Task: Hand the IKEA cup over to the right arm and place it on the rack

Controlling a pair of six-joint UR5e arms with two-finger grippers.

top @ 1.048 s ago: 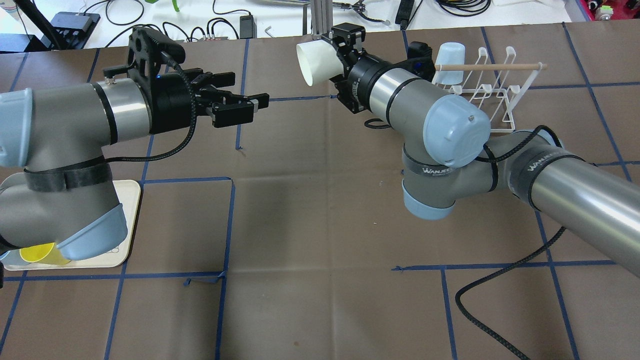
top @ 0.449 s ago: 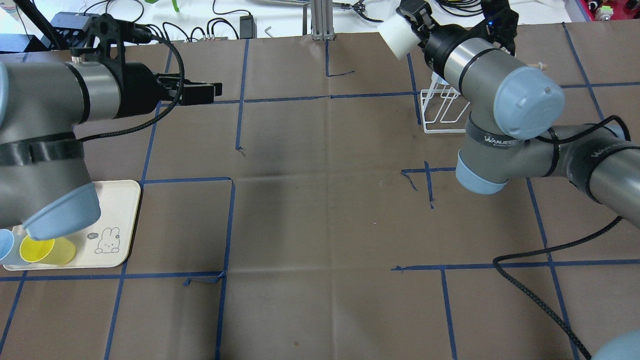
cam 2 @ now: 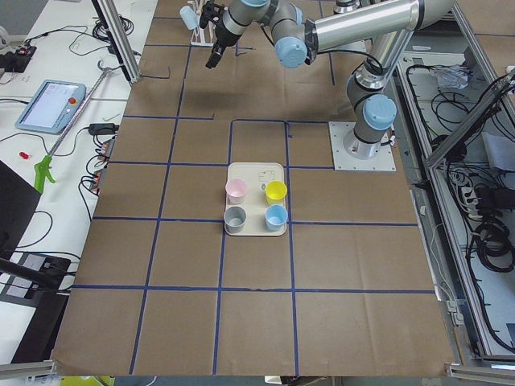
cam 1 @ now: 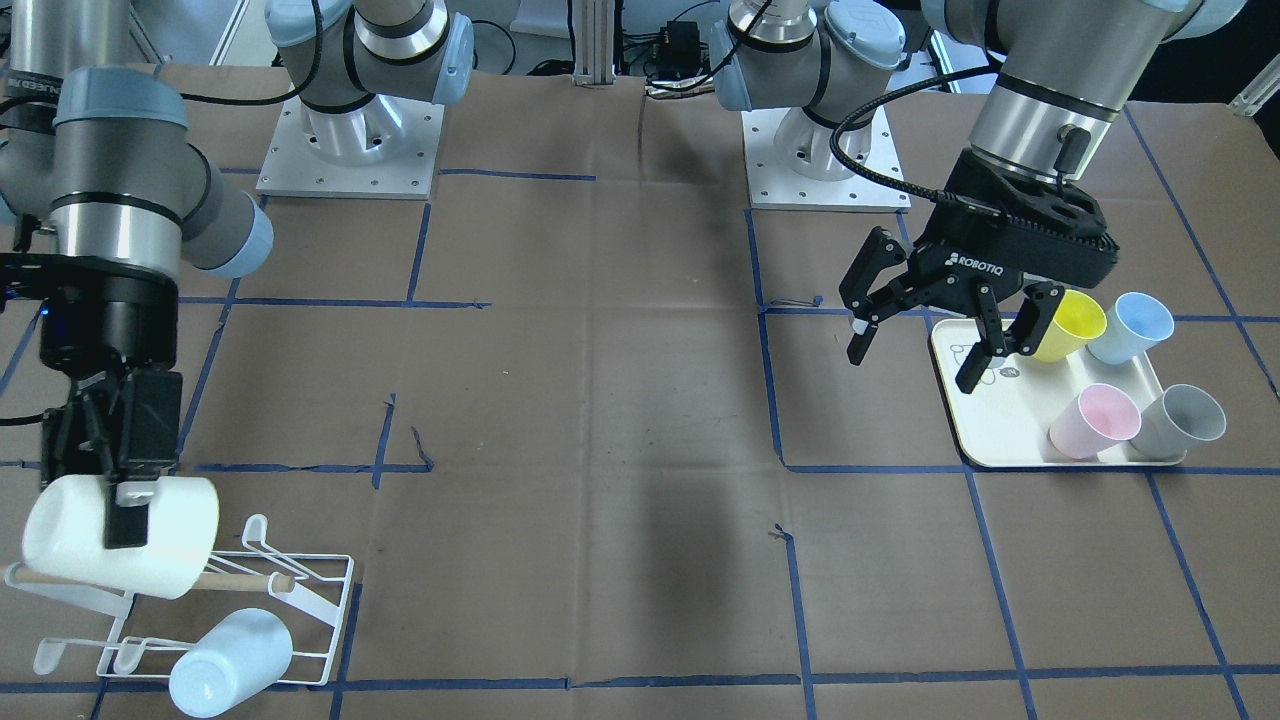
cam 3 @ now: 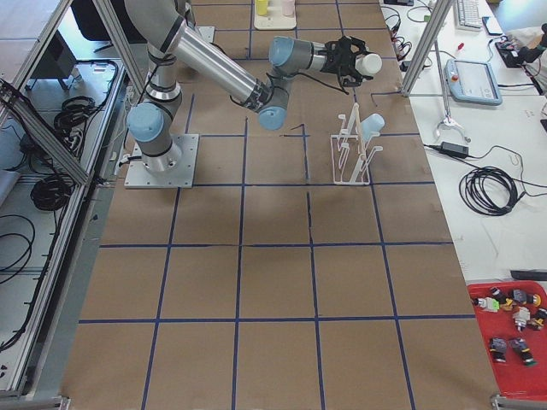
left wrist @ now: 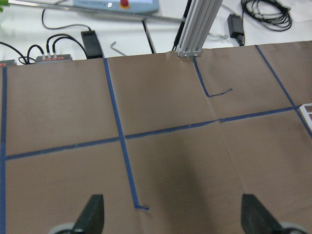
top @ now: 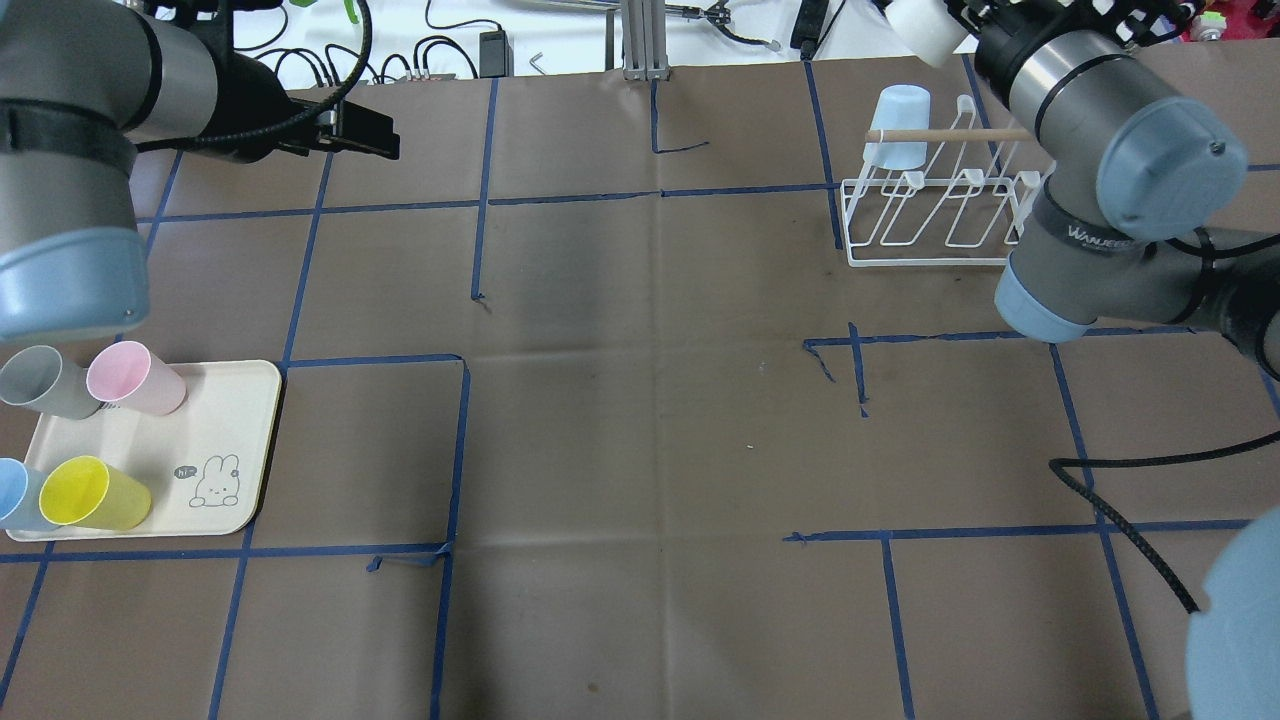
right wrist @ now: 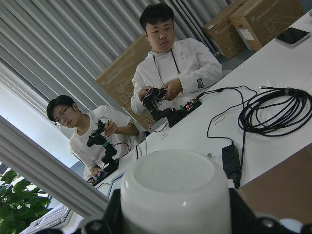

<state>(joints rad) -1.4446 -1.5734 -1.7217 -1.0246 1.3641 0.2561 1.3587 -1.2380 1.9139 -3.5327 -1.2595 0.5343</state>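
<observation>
Right arm is stretched out over the rack, wrist level. Right gripper points toward the operators' side, clamped on the white cup. Cup lies on its side in the air above the rack's dowel, apart from it. 1 pale-blue cup hangs on the rack. Left gripper tilts down over bare table, jaws spread, empty.

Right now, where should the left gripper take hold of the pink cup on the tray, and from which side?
Take the pink cup by its wall at the rim, from above: it stands upright, mouth open. Use the side away from the grey cup, close beside it.
</observation>
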